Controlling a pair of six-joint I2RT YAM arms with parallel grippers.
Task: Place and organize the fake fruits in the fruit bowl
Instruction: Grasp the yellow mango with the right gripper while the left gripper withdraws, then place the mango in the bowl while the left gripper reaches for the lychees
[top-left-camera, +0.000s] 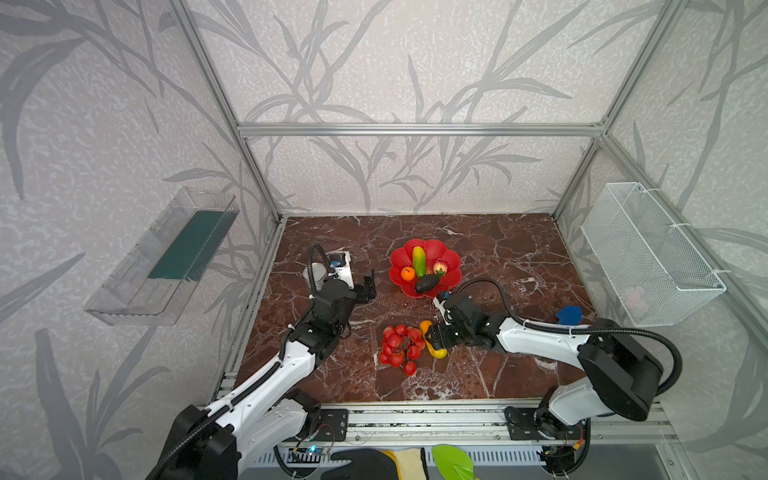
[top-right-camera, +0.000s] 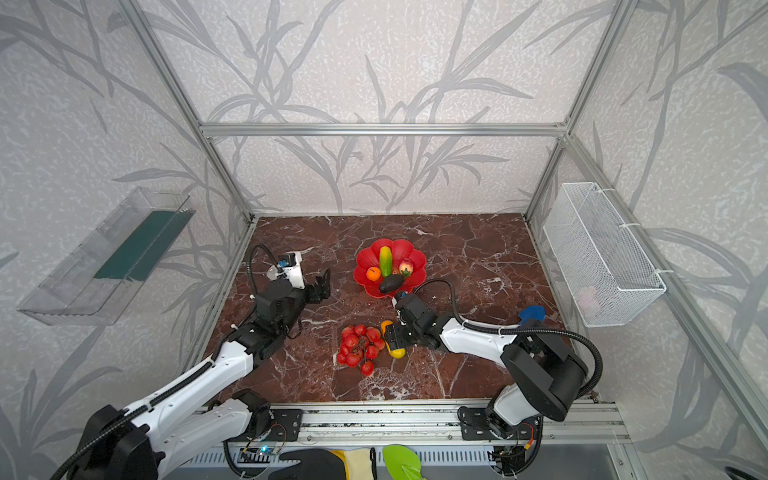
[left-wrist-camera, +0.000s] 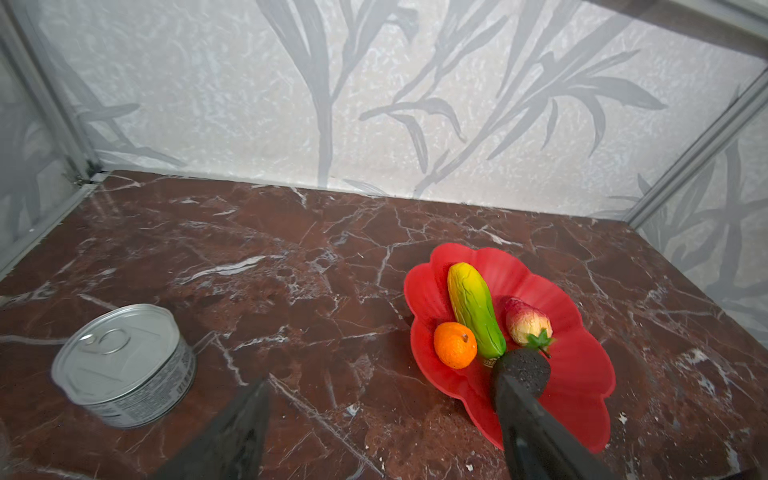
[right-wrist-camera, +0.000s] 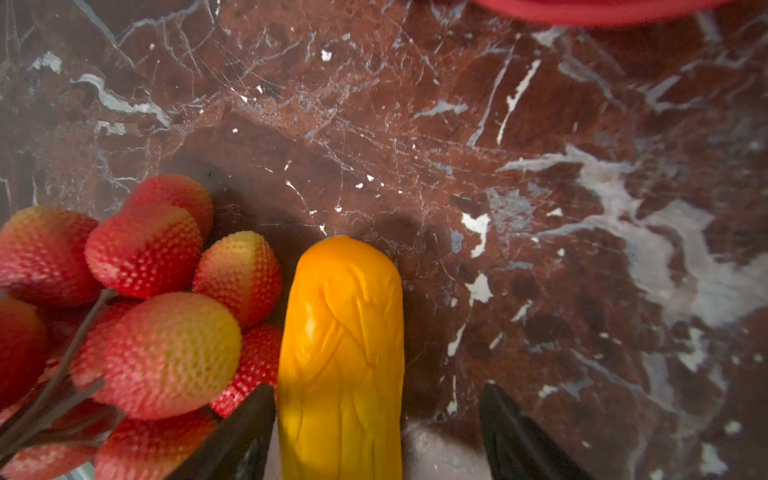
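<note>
Two fruits lie outside the fruit bowl (top-left-camera: 453, 259): right jaws, part-open, straddle the yellow-orange oblong (right-wrist-camera: 340, 353) and should close before lifting; left jaws stand wide, empty.

Bright, diffuse lighting; soft shadow on the desk (right-wrist-camera: 257, 166) just ahead of the right gripper (right-wrist-camera: 376, 392); close-range blur; bowed edges.

Glossy red plastic fruit bowl (left-wrist-camera: 582, 374), dull metal tin can (left-wrist-camera: 124, 365), polished marble table (left-wrist-camera: 291, 257)
</note>
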